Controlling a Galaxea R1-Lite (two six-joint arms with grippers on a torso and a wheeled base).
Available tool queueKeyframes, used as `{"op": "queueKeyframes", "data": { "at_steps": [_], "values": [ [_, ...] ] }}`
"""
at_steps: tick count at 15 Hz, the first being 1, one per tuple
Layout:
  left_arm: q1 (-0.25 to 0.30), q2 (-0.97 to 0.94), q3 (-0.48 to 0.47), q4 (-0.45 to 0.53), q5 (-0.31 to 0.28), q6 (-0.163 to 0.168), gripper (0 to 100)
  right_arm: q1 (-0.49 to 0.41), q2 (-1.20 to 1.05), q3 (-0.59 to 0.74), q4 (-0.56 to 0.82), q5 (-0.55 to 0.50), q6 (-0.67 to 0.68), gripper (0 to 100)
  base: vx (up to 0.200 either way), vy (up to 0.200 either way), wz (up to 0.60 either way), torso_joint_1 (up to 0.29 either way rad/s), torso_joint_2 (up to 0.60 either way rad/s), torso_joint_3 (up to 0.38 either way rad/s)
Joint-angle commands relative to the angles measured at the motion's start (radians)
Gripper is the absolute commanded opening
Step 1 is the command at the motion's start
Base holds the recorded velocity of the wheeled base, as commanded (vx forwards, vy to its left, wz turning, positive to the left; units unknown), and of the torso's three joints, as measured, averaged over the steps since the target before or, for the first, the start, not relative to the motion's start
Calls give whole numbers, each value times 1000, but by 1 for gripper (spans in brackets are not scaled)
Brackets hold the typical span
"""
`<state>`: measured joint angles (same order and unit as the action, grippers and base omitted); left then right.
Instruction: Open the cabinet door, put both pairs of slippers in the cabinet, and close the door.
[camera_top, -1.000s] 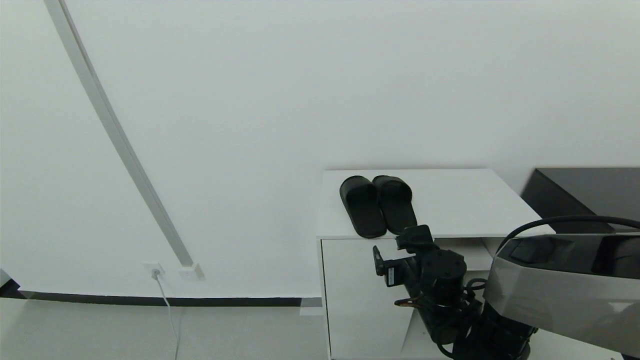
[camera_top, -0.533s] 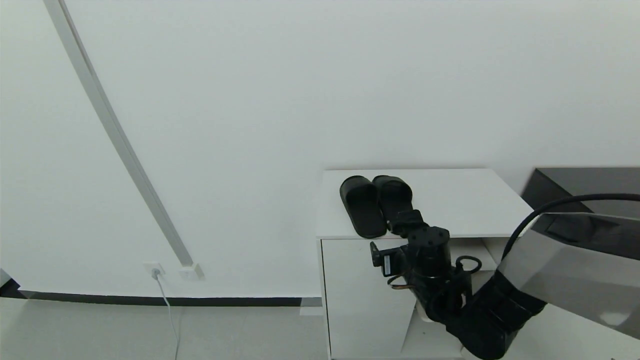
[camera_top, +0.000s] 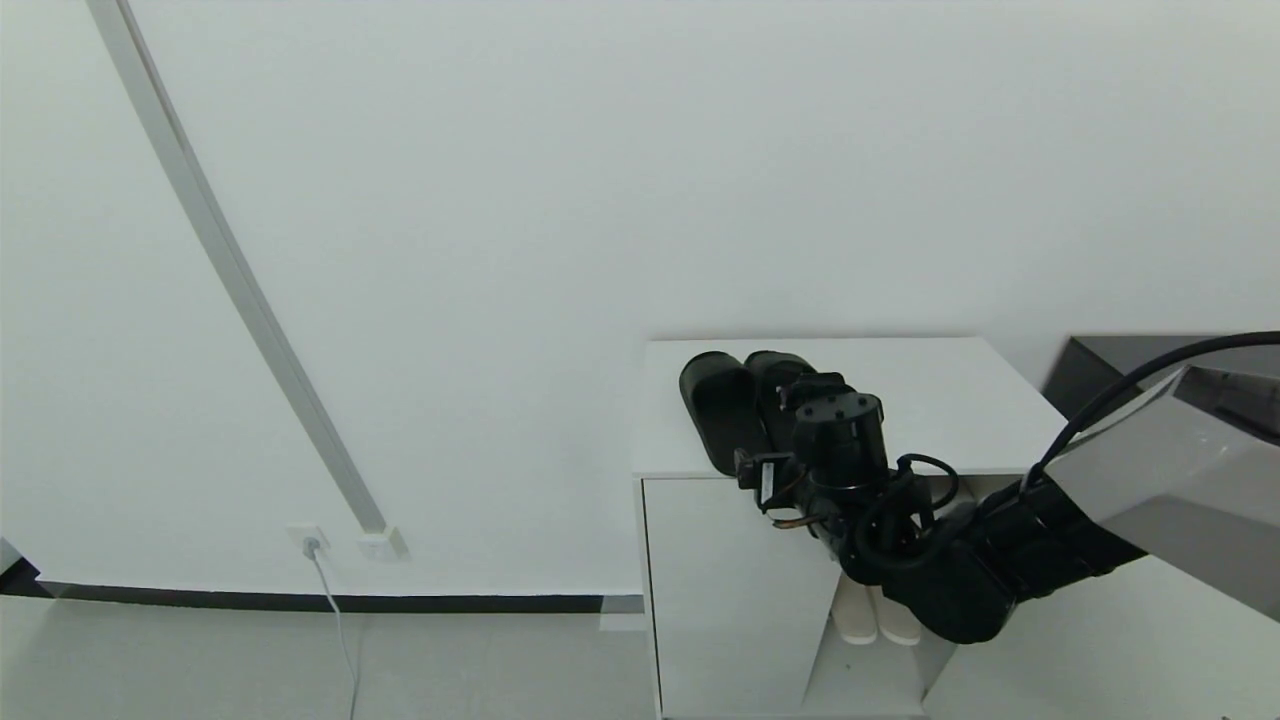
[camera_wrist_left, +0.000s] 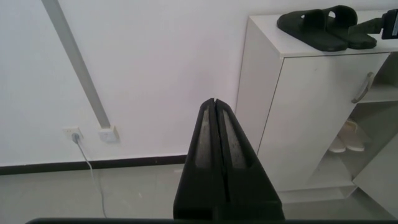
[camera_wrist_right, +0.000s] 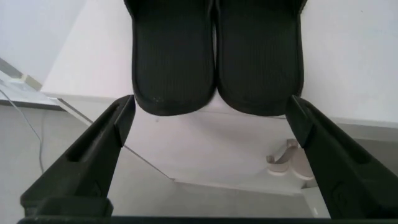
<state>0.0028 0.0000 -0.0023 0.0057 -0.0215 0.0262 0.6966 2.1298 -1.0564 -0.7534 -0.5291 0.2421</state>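
The pair of black slippers (camera_top: 722, 412) lies on top of the white cabinet (camera_top: 940, 400), at its left front corner, the two soles side by side and touching, their long axis running from the cabinet's front edge back toward the wall. The right gripper (camera_wrist_right: 210, 109) is directly in front of them and lined up with that axis: its fingers (camera_wrist_right: 118, 127) are spread wide, but no wider than both slippers together, and the near ends of the pair are too wide to sit in the gap between them. Whether the fingers touch the rubber yet cannot be told. By my reading, a straight push further along the slippers' length and then a squeeze across both would not take the pair in one grasp. The left gripper (camera_wrist_left: 214, 106) is pressed together and empty, low and well apart to the left of the cabinet, so the right arm is plainly the nearer one. Below, the cabinet's right side stands open, and a pair of white slippers (camera_top: 880, 615) already rests on a lower shelf
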Motion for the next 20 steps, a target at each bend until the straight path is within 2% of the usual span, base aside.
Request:
{"op": "queueKeyframes", "data": {
  "at_steps": [1, 6, 9, 12, 18, 20],
  "values": [
    [0, 2, -1, 0, 0, 0, 0, 0, 12, 3, -6, -2, 2, 100, 200, 0, 0, -2, -2, 2],
    [0, 0, -1, 0, 0, 0, 0, -6, 67, -14, -75, 0, -4, 100, 200, 0, 0, 5, 1, 2],
    [0, 0, -1, 0, 0, 0, 0, -22, 99, -22, -113, 1, -14, 100, 0, 0, 0, 0, 0, 0],
    [0, 0, -1, 0, -2, 3, 0, -55, 151, -45, -199, 8, -83, 100, 0, 0, 0, 0, 0, 0],
    [0, 0, 1, 0, -2, 1, 0, -75, 197, -143, -192, 49, -116, 100, 0, 0, 0, 0, 0, 0],
    [0, 0, -1, 0, 0, 1, 0, -86, 228, -238, -121, 54, -135, 100, 0, 0, 0, 0, 0, 0]
  ]
}}
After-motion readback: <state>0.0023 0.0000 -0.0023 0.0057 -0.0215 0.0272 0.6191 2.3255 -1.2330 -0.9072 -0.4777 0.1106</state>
